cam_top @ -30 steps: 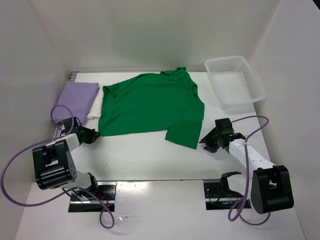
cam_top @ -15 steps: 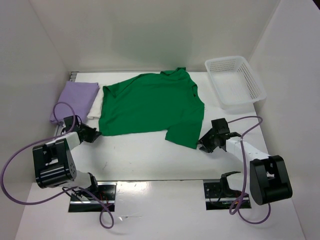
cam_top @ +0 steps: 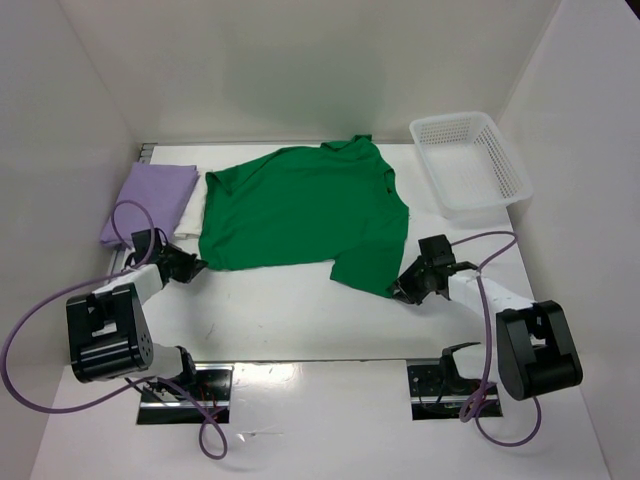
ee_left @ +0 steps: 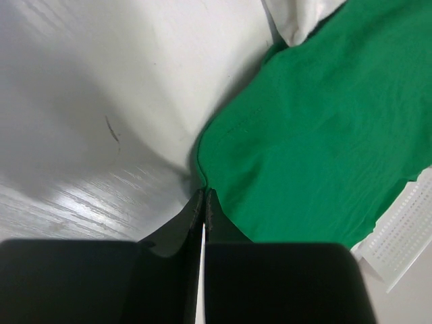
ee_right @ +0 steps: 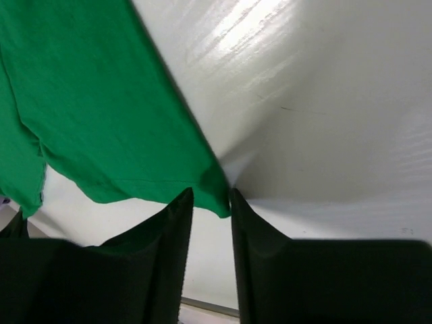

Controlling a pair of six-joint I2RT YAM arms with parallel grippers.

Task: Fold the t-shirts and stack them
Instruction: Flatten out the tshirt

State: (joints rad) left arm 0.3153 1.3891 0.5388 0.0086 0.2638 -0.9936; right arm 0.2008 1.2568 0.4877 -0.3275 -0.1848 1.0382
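Bright green cloth t-shirt (cam_top: 300, 215) lies spread flat across the middle of the white table (cam_top: 300, 325). Left pincer (ee_left: 203, 200) is pressed together, pinching the shirt's near-left hem corner. Right pincer (ee_right: 211, 202) stands spread, its black fingers straddling the near-right corner. At the far left lies a folded lavender purple t-shirt (cam_top: 150, 195), and a white cloth t-shirt (cam_top: 190, 218) shows between the two.
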